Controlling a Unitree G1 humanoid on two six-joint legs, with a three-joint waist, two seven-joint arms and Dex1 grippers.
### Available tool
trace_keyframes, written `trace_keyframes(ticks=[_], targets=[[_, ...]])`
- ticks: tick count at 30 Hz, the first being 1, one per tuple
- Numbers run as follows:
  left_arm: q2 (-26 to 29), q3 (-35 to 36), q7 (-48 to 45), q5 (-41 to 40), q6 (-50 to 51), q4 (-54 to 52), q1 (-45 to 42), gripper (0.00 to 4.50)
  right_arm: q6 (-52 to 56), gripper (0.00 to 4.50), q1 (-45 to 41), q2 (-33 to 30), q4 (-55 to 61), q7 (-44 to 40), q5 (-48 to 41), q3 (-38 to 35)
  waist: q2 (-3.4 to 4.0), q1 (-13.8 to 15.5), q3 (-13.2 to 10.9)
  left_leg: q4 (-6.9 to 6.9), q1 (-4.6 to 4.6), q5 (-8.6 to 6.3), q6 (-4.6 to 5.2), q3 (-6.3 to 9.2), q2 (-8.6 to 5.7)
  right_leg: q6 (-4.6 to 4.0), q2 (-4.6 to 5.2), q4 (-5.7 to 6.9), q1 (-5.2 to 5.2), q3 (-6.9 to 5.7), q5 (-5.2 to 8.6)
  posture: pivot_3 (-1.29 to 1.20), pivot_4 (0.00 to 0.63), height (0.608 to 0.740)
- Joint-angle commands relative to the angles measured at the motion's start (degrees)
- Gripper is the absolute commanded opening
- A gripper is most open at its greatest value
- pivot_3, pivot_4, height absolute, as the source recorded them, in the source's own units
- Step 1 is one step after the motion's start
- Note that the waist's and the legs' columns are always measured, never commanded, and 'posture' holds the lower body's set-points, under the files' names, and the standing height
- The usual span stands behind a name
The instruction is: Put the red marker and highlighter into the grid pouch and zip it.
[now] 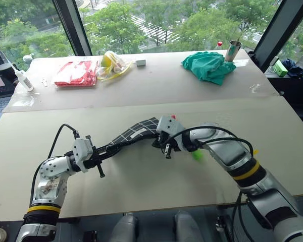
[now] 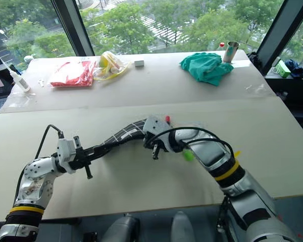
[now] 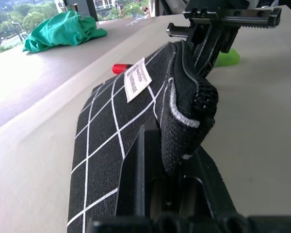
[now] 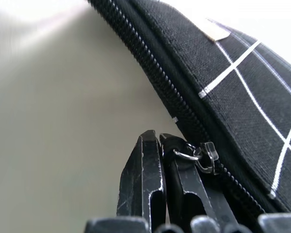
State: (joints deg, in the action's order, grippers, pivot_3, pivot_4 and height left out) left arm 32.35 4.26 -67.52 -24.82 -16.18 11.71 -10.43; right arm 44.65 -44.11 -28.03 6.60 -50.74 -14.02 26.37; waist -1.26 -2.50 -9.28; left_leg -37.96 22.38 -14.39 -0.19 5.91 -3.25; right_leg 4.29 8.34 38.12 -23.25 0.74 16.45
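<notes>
Pouch (image 1: 136, 132), black with white grid, hangs mid-frame: left tool (image 1: 102, 157) clamps one end, right tool (image 4: 160, 160) pinches its zipper pull (image 4: 199, 156); highlighter (image 1: 197, 155) lies behind on tabletop (image 1: 141, 176).

I see the flat black fabric pouch with white grid lines (image 1: 136, 132) lifted off the tabletop, stretched lengthwise and sagging slightly, its small white label (image 3: 137, 79) facing up and its zipper edge (image 4: 160, 82) turned to the side. Just beyond its far end lies the red cap of the slim marker (image 3: 119, 68). The chunky light-green highlighter (image 1: 197, 155) lies on the table nearby.
</notes>
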Motion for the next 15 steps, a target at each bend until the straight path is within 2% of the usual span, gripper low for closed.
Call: trace_keyframes(ticks=[1,4,7,11,15], targets=[[0.0,0.5,0.1,-0.3,0.3,-2.5,0.6,0.0,-0.8,0.09,0.0,-0.1,7.6,-6.8,-4.5,0.5,0.0,0.0,0.0,0.0,0.01,0.0,0.0,0.01,0.0,0.0,0.0,-0.01,0.0,0.0,0.0,0.0,0.15,0.74],[-0.1,0.3,0.1,-0.2,0.5,-2.5,0.3,0.0,-2.9,0.09,0.8,-2.5,9.4,-11.0,-2.7,4.3,0.0,0.2,0.0,0.0,0.02,-0.02,0.02,0.01,-0.01,0.0,0.0,-0.03,0.0,0.0,0.0,0.0,0.15,0.74],[-0.3,0.2,0.1,-0.1,0.7,-2.4,-0.1,0.0,-5.5,0.09,0.3,-2.9,6.6,-11.1,1.2,7.1,0.0,0.2,0.0,-0.01,0.01,-0.01,0.02,0.01,-0.02,0.0,0.01,-0.02,0.03,-0.02,0.0,0.0,0.15,0.74],[-0.4,0.2,0.2,-0.1,0.8,-2.6,-0.2,0.0,-8.5,0.09,-4.0,2.1,-6.2,-3.9,8.4,7.3,0.0,-0.1,0.0,-0.01,-0.02,0.0,0.0,0.01,-0.02,0.0,0.0,0.04,0.01,-0.01,0.0,0.0,0.15,0.74],[-0.2,0.3,0.4,-0.3,1.0,-3.4,0.6,0.0,-12.0,0.09,-8.6,3.0,-15.8,-3.1,10.3,3.4,0.0,-0.2,0.0,0.0,0.0,0.04,-0.08,-0.01,0.0,-0.01,-0.01,0.09,-0.07,0.0,0.0,0.0,0.15,0.74]])
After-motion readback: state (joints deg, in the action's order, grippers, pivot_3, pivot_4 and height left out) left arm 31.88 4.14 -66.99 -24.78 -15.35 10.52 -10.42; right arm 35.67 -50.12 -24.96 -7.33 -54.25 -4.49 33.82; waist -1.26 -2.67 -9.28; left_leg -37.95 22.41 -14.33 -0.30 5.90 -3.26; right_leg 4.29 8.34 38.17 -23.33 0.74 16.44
